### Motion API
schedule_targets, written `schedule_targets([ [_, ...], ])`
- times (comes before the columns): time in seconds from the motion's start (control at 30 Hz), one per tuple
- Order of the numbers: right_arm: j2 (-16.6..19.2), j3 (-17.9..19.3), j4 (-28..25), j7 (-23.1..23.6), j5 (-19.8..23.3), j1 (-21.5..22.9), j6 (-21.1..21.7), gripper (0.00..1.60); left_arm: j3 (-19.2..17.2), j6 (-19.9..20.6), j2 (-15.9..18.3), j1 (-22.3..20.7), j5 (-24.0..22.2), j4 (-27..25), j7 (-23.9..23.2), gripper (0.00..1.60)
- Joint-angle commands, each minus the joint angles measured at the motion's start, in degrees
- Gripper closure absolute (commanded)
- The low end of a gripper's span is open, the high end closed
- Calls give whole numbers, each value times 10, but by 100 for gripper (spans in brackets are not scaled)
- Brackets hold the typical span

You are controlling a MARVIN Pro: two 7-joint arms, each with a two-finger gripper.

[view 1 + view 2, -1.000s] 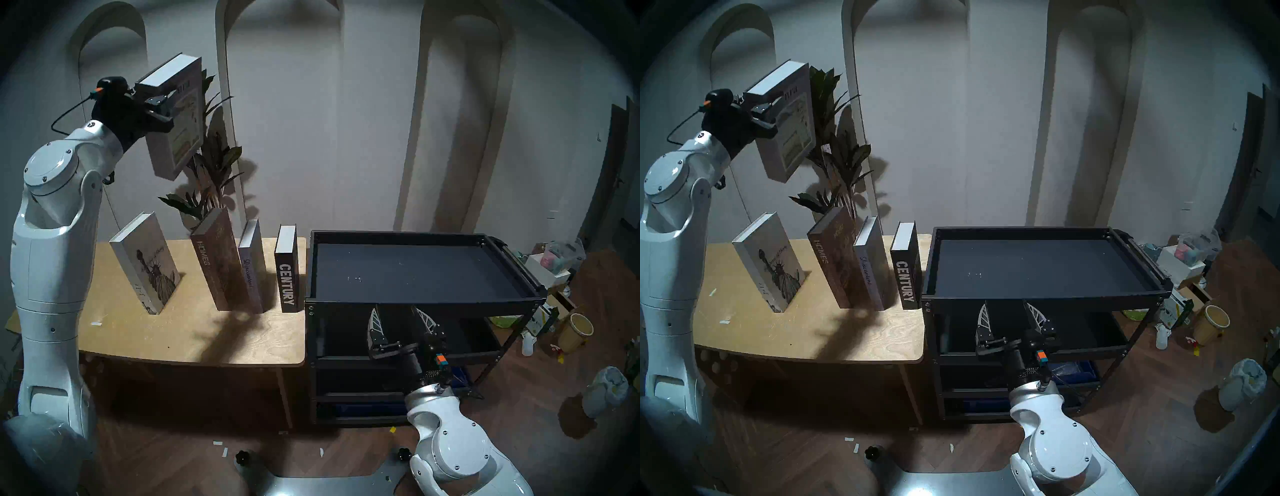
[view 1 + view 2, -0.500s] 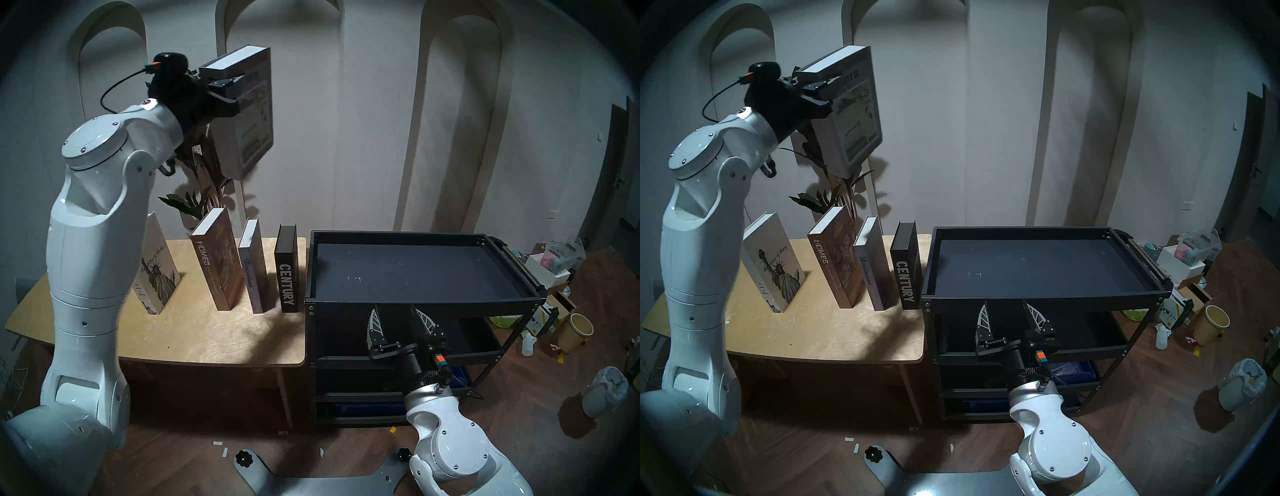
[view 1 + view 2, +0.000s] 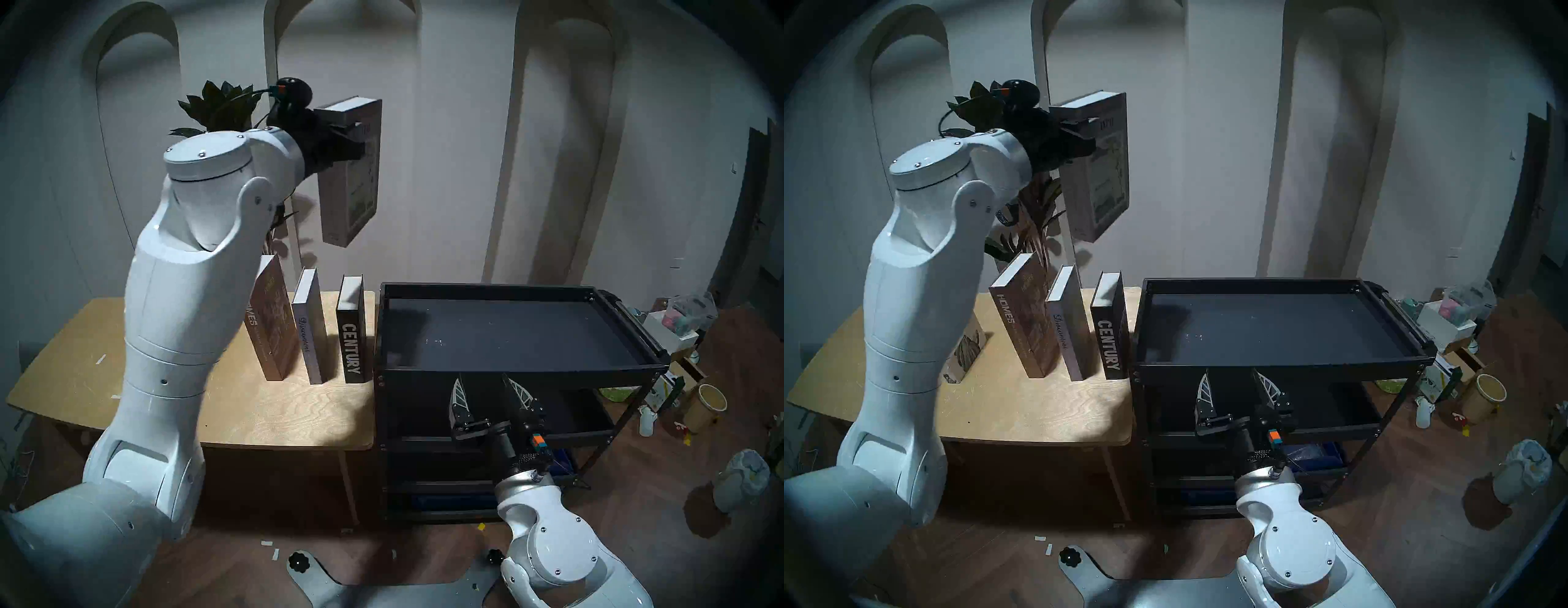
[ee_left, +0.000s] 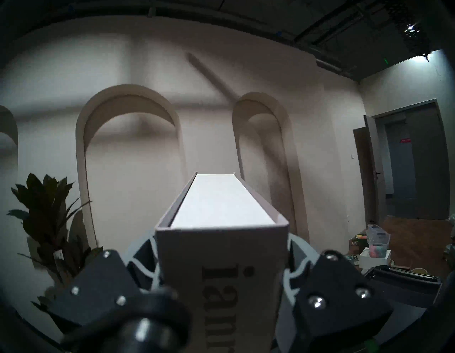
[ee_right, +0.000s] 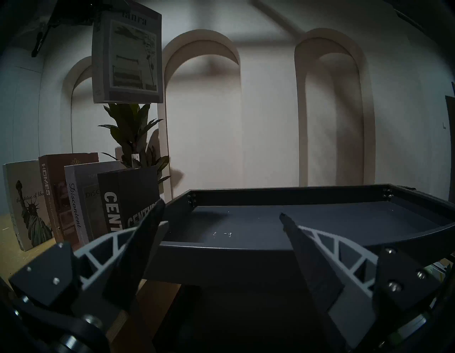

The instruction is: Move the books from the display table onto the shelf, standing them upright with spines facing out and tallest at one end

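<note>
the left hand clamps the grey book by its spine, hanging upright, high above the table's right edge to clear the other books; the right hand waits, spread.

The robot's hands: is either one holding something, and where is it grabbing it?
The left gripper holds the grey book up in the air, pinching it at the top of its spine. The right gripper is open and holds nothing.
</note>
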Motion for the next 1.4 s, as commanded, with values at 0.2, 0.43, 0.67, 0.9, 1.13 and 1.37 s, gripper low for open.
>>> schedule_targets([
  [0.2, 3, -1, -14, -3, 0, 5, -5, 0, 10, 86, -104, -31, 6, -23, 135, 160],
  [0.43, -8, -6, -26, -4, 1, 46, -4, 0, -1, 100, -152, -3, 5, -57, 206, 160],
  [0.67, -30, -35, -37, 9, -6, 96, 8, 0, -8, 100, -191, 24, 3, -85, 263, 160],
  [0.9, -53, -67, -28, 31, -20, 145, 29, 0, 1, 100, -230, 63, 1, -109, 314, 160],
  [1.13, -72, -80, -10, 55, -31, 184, 58, 0, 39, 100, -252, 107, -2, -142, 348, 160],
  [1.37, -93, -89, 11, 76, -41, 225, 85, 0, 72, 100, -259, 154, -7, -163, 376, 160],
])
